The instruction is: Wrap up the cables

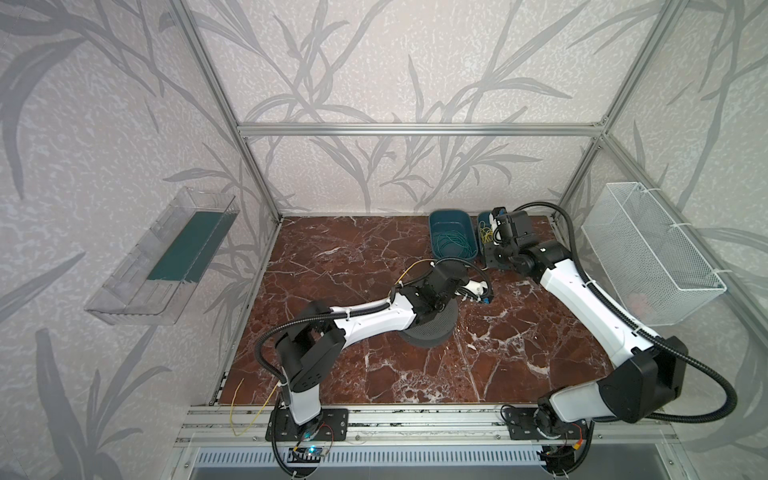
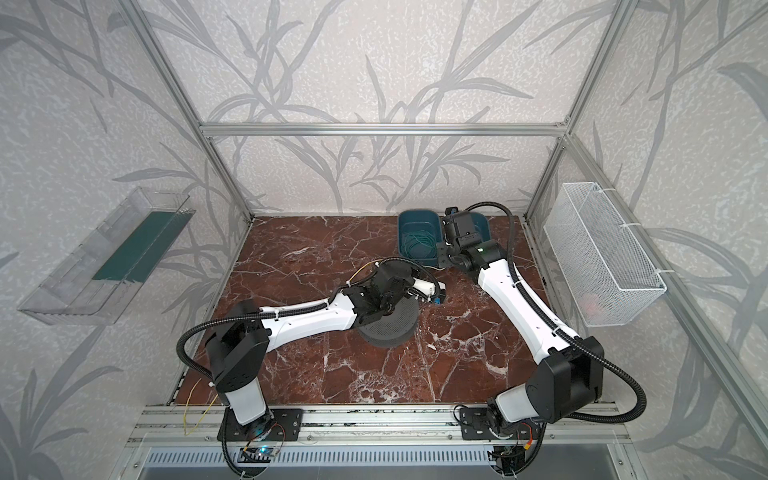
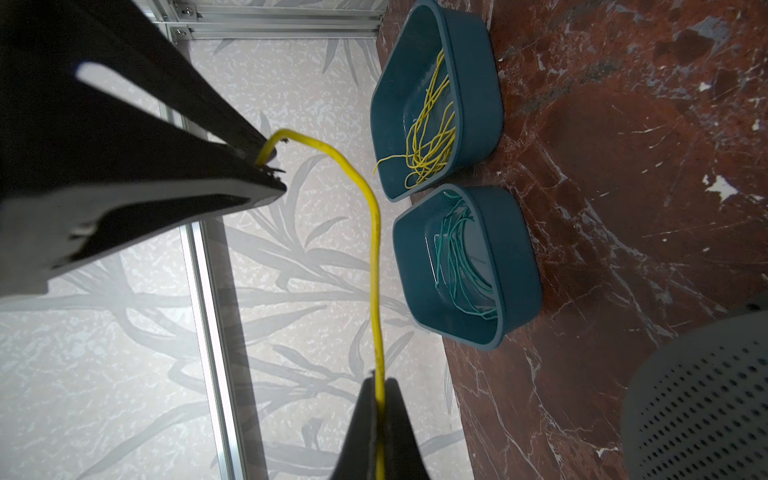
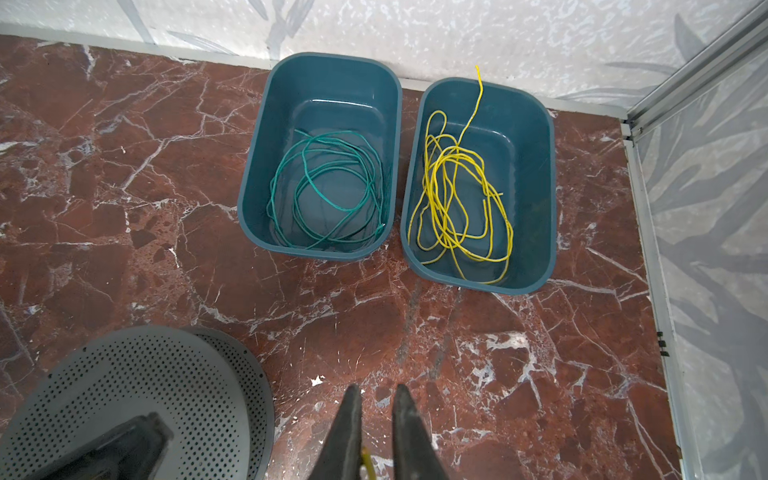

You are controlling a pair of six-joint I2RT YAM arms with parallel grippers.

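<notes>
At the near rail, a yellow strand point(image 1: 231, 409) hung in a loop beside the base of the left arm. Whether it joined the cable in play could not be told. Farther in, over the red marble table point(image 1: 332, 270), the left gripper point(image 3: 377, 384) hovered near a perforated grey disc point(image 4: 145, 382), its fingers pressed together on a held yellow cable point(image 3: 376, 249). The cable curved through the air to the right gripper point(image 4: 377, 388), raised off the table on the near side of the bins. That gripper's fingers pinched the cable farther along, with only a sliver of gap at the tips. Against the back wall, two teal bins stood side by side, almost touching. The left bin point(image 4: 291, 95) held a coil of green cable point(image 4: 332, 141). The right bin point(image 4: 532, 174) held a loose tangle of yellow cables point(image 4: 455, 158), with one end poking up past its far rim.
</notes>
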